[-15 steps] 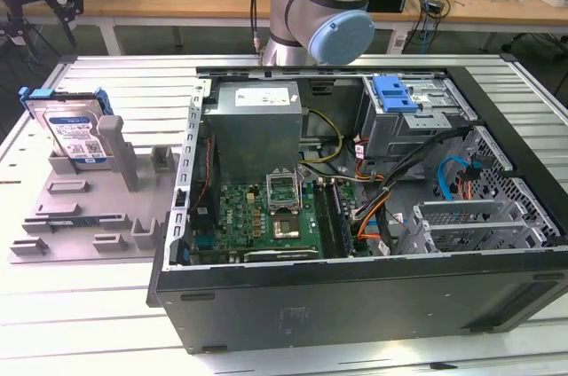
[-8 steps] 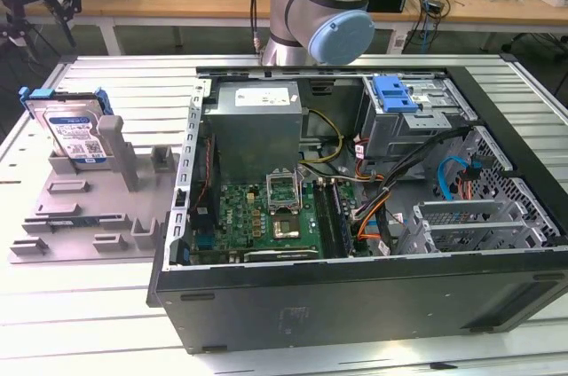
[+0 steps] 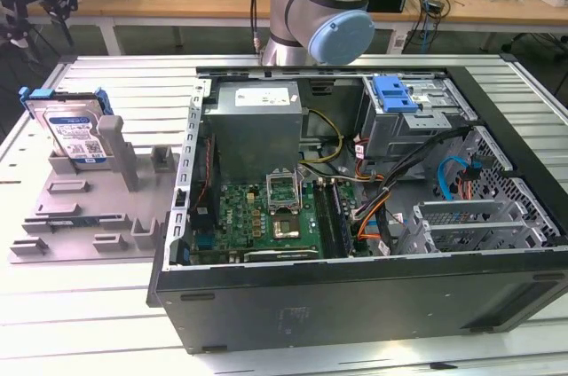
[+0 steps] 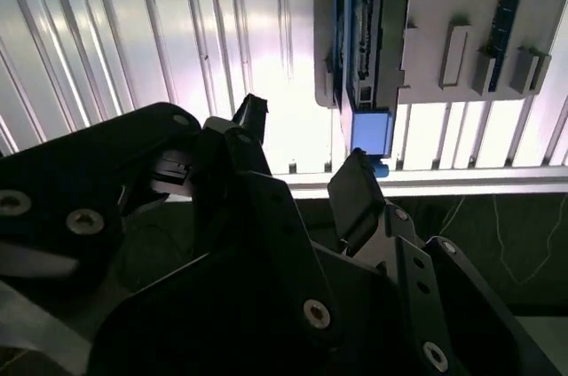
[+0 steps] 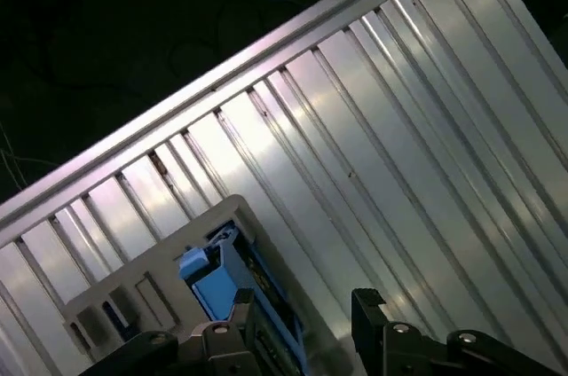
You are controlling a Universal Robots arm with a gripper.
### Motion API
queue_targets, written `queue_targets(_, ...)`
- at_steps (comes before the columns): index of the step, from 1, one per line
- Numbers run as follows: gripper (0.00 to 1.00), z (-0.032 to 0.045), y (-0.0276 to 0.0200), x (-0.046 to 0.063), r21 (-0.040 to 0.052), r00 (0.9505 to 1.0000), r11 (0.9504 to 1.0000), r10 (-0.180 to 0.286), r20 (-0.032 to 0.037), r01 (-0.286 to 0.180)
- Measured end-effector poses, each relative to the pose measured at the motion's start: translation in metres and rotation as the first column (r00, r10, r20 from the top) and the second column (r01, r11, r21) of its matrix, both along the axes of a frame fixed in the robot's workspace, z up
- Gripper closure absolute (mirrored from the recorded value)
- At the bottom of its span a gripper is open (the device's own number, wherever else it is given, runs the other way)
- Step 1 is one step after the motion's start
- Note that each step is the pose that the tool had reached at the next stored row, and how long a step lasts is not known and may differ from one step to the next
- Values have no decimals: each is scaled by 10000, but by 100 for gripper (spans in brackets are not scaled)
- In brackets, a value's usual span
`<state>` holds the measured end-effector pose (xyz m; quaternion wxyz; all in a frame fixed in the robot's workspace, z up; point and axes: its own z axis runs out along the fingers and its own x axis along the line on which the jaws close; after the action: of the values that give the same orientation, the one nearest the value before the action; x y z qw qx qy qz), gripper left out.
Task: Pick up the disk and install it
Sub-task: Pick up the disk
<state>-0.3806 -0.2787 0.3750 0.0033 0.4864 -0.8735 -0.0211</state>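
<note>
One disk (image 3: 75,132), not yet picked. It stands on edge in a slot of the grey fixture (image 3: 89,216) on the counter (image 3: 89,323), likely so its upper edge stays free for a grasp. Silver body, white-and-blue label, blue carrier frame around it. Gripper (image 4: 302,150) has its fingers spread with nothing between them, near the counter's edge and apart from the disk. Open computer case (image 3: 355,305) lies beside the fixture, drive cage (image 3: 426,123) inside it.
</note>
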Motion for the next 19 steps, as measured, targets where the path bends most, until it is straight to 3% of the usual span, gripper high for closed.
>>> queue_targets(2, 44, 0, 0, 0, -7, 9990, 9990, 446, -2, -446)
queue_targets(5, 44, 0, 0, 0, -21, 9933, 9933, 1158, -7, -1158)
queue_targets(10, 44, -1, 0, 0, -52, 9720, 9720, 2348, -20, -2348)
queue_targets(12, 44, -1, 0, 0, -70, 9607, 9607, 2774, -30, -2774)
queue_targets(14, 44, -1, 0, 0, -100, 9415, 9414, 3370, -45, -3370)
queue_targets(16, 44, 0, 0, -1, -127, 9281, 9280, 3723, -61, -3723)
queue_targets(17, 44, 0, 0, -2, -144, 9175, 9174, 3976, -72, -3976)
queue_targets(19, 44, 0, 0, -5, -156, 9065, 9064, 4221, -83, -4222)
